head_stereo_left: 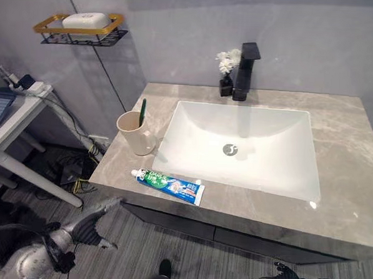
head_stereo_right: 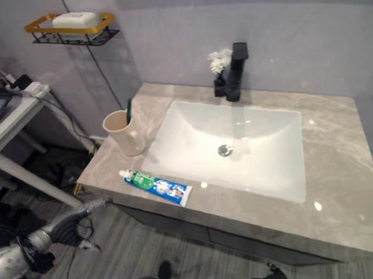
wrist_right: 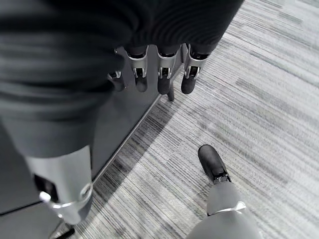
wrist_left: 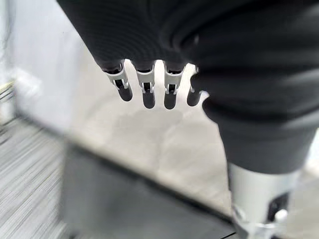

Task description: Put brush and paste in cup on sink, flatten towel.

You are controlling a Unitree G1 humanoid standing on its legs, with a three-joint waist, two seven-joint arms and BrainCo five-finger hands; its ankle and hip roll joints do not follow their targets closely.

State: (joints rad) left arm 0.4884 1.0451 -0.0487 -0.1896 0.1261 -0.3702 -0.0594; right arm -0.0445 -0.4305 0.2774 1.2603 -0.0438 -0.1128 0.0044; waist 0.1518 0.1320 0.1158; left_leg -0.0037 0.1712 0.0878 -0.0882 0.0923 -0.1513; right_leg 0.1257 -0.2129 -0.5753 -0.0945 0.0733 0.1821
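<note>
Two hands hang low in front of a grey stone counter (head_stereo_left: 342,147), both empty. At the near edge of the counter, a toothpaste tube (head_stereo_left: 168,185) lies flat on its side, white cap end toward the robot's left, just in front of the white basin (head_stereo_left: 248,149) and parallel with the counter's front edge. Beside the basin on the left stands a beige cup (head_stereo_left: 134,132), upright, with a green toothbrush (head_stereo_left: 142,112) standing inside it, its handle leaning against the rim and rising above it. The cup sits near the tube but apart from it.

At the back of the counter, a black tap (head_stereo_left: 245,71) rises behind the basin, and a small dark vase of white flowers (head_stereo_left: 227,70) stands just beside it on the left. On the wall to the left, a wire shelf with a yellow rim (head_stereo_left: 79,31) carries a white bar of soap (head_stereo_left: 85,20). Farther left, a white side table (head_stereo_left: 15,121) stands well apart from the counter.

Below the counter's front left corner, the left hand (head_stereo_left: 98,219) reaches forward and up, short of the counter's edge; its own wrist view shows its fingers (wrist_left: 144,92) straight and spread, holding nothing. The right hand (wrist_right: 159,74) hangs over the striped grey floor (wrist_right: 259,99) beside the dark cabinet front (wrist_right: 119,124), fingers relaxed and loosely extended, grasping nothing.
</note>
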